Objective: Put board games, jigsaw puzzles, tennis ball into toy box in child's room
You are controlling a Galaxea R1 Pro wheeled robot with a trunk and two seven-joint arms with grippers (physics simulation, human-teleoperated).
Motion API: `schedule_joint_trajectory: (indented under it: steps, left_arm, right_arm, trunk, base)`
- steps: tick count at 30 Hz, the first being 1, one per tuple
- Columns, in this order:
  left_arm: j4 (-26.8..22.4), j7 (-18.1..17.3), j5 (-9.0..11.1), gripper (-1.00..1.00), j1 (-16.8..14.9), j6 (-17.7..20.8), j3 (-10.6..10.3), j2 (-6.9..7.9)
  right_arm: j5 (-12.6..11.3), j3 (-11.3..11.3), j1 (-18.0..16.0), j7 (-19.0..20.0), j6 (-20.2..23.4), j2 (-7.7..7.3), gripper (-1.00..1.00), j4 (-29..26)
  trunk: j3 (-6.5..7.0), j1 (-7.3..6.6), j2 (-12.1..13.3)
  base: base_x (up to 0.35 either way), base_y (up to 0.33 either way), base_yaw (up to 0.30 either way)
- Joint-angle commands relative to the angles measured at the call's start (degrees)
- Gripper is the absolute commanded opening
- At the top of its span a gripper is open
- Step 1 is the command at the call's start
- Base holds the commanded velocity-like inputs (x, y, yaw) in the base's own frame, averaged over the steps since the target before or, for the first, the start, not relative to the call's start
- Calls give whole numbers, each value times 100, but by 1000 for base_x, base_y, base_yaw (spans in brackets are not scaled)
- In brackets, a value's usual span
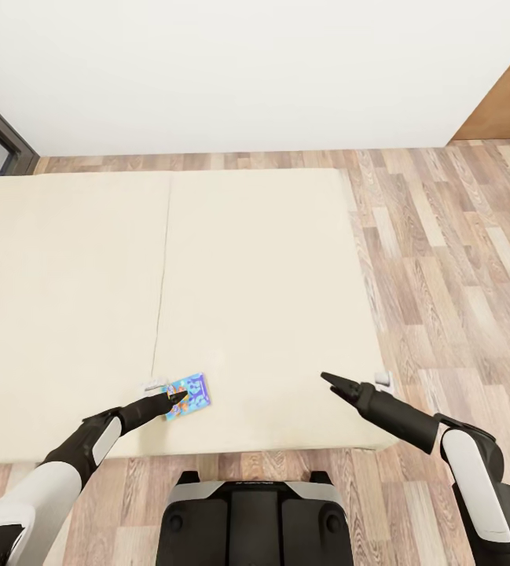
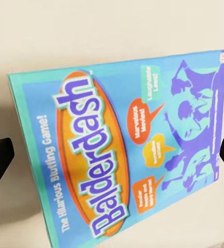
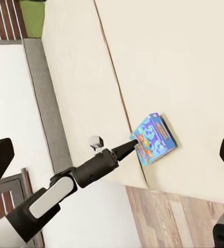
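My left claw [image 1: 177,397] over a blue board game [image 1: 189,395] on the bed [image 1: 270,275].
It lies flat near the mattress's near edge; left fingers spread, nothing gripped. Right claw [image 1: 327,380] hovers apart, spread too.

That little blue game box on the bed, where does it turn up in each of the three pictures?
Head view: the blue game box lies low and left of centre, near the bed's front edge, at the left gripper tip.
Left wrist view: the box takes up most of the picture, seen close, "Balderdash" readable.
Right wrist view: it sits right of centre, near the left arm's tip.
Shared landmark: the beige mattress under the box.
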Motion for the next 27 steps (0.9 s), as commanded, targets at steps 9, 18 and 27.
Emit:
schedule_joint_trajectory:
  steps: [9,18,27]
  left_arm:
    - [0,-24,44,100,-2,56,22,-1]
    - [0,-31,44,100,-2,56,22,0]
    - [0,-32,44,100,-2,56,22,0]
  right_arm:
    - [43,-12,-1,195,-15,1,100,-2]
    - [58,-4,-1,191,-28,1,100,-3]
    - [72,-4,-1,188,-32,1,100,-3]
  trunk:
    - [-6,3,-8]
    - [-6,3,-8]
    - [-6,3,-8]
  base:
    - [0,0,0]
    - [0,0,0]
    - [0,0,0]
